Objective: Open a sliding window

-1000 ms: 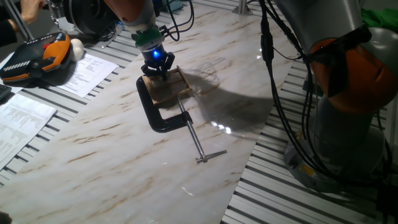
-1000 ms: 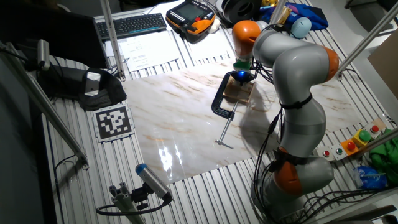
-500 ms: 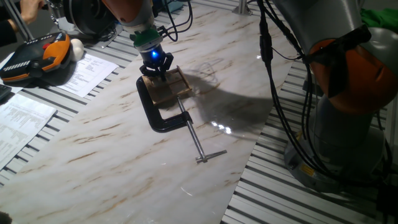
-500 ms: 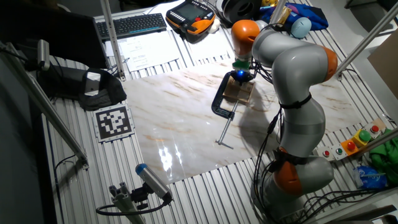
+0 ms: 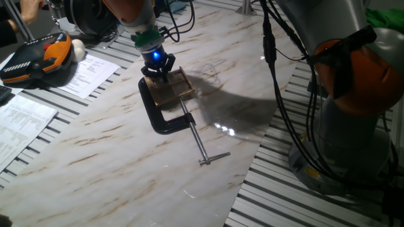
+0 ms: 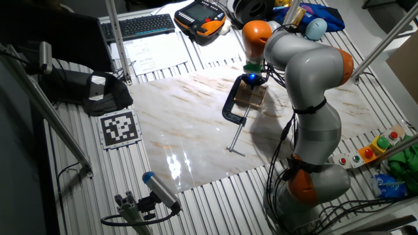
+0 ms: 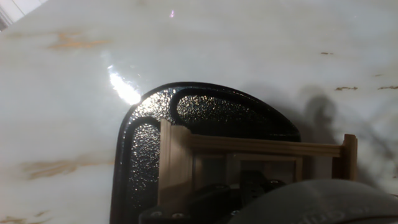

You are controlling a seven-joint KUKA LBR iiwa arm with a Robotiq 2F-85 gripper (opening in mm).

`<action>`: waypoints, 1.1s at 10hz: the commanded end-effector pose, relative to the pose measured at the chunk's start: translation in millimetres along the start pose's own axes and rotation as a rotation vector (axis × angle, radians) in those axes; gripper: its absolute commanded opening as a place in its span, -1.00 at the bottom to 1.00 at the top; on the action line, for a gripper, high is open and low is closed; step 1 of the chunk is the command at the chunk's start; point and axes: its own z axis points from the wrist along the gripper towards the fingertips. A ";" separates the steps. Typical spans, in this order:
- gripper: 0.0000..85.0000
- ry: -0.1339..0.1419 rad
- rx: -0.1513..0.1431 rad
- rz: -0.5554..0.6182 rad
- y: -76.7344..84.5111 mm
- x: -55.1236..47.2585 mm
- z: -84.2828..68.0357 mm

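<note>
- Gripper (image 5: 158,70): upper left of frame, pressed onto sliding window (image 5: 169,88); jaws shut
- C-clamp (image 5: 165,116): pins window
- Risk: fingers slipping off the sash, frame twisting under clamp

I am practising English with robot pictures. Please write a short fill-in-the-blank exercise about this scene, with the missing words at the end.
1. The sliding window is held on the marble table by a black ____.
2. The frame of the window is made of ____.
3. The gripper is directly ____ the window.
4. The clamp's long steel screw ends in a crossbar shaped like the letter ____.

Missing words: C-clamp; wood; above; T
</note>
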 end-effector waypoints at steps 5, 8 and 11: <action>-1.00 0.000 0.000 0.000 4.4 0.4 -2.0; -1.00 0.002 -0.002 0.000 5.9 0.6 -1.3; -1.00 0.004 -0.005 -0.001 7.4 0.5 -1.0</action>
